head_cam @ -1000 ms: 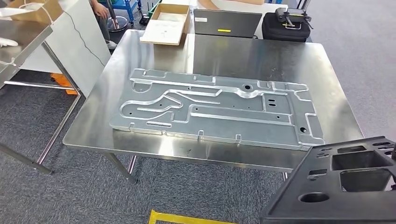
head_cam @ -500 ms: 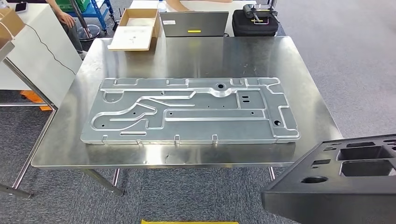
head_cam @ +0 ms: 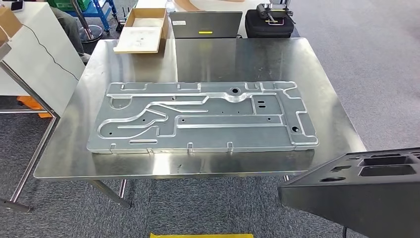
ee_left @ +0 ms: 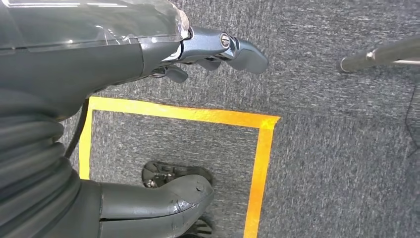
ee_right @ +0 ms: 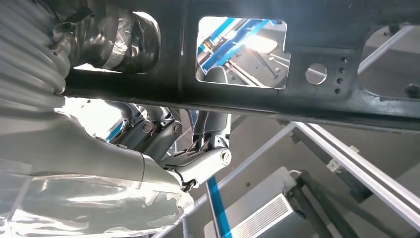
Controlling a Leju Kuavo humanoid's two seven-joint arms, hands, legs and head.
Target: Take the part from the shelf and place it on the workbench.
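Part (head_cam: 366, 191) is in my right hand (ee_right: 198, 148), fingers curled under its rim, low at my right, off the bench (head_cam: 327, 89). Left hand (ee_left: 218, 49) hangs empty, fingers loosely apart.

Risk: one-sided grip; the part may tip or land on the plate (head_cam: 203, 116).

Long axis appears to run left-right, near level, pockets up.

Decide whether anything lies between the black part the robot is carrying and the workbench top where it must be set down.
Yes. A large stamped metal panel covers most of the workbench middle. The black part, held by the right hand, is off the near right corner; only bare margins remain.
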